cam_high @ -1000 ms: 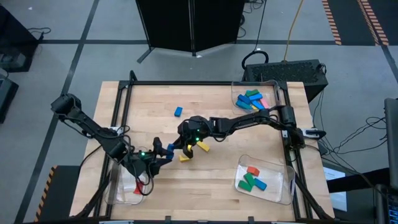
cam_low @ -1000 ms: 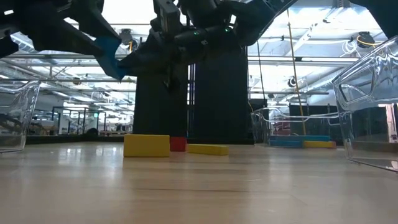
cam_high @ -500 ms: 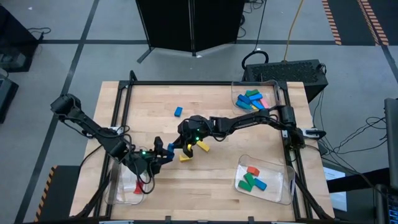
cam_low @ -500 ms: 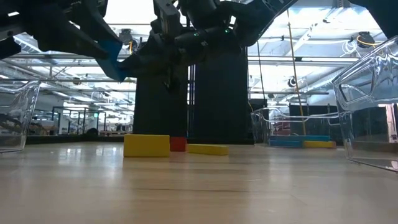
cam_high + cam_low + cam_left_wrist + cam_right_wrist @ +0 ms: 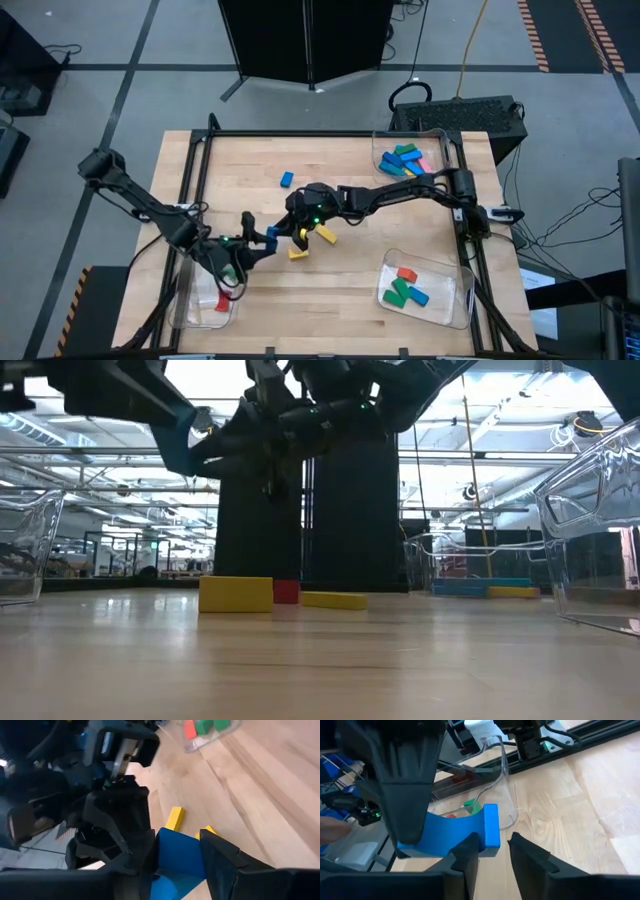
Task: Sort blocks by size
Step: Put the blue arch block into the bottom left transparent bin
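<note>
Blue block sits pinched between the left gripper's fingers, lifted off the table near its middle. Facing it, the right gripper has its jaws parted, the block's end just past its fingertips, not clamped. Below lie two yellow blocks and, in the low view, a red one. Another blue block lies farther off. Clear trays near the table corners hold more blocks.
</note>
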You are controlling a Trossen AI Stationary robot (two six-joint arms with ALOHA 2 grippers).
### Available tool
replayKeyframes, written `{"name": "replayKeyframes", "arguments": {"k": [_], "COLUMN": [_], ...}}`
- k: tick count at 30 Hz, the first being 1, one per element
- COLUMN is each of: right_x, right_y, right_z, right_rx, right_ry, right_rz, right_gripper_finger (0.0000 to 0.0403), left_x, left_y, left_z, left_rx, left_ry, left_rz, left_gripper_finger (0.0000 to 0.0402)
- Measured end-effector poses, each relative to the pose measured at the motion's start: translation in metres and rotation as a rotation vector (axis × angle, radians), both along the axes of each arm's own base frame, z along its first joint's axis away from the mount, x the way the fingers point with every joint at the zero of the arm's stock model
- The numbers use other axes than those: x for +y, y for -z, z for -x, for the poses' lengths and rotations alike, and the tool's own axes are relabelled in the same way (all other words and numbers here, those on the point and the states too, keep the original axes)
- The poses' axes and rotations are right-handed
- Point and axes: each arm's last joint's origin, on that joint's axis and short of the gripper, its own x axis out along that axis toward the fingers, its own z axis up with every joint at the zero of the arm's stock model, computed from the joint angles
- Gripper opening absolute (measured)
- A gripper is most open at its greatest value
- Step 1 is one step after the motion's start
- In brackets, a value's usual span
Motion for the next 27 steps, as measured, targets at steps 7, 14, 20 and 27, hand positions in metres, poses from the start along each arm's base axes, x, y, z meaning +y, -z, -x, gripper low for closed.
{"name": "replayKeyframes", "arguments": {"k": [7,14,20,27], "right_x": [-0.002,-0.004,-0.001,0.014], "right_y": [0.002,0.0,0.002,0.006], "right_z": [0.008,0.014,0.018,0.023], "right_rx": [0.111,0.172,0.237,0.299], "right_ry": [0.049,0.119,0.154,0.113], "right_rz": [0.062,0.122,0.15,0.188], "right_gripper_finger": [0.0109,0.0107,0.0107,0.0107], "left_x": [0.006,0.011,0.015,0.019], "left_y": [-0.011,-0.017,-0.026,-0.038], "left_z": [0.008,0.014,0.02,0.024], "left_rx": [-0.045,-0.074,-0.112,-0.114], "left_ry": [-0.054,-0.099,-0.121,-0.194], "left_rz": [0.113,0.179,0.253,0.398], "left_gripper_finger": [0.0134,0.0135,0.0135,0.0135]}}
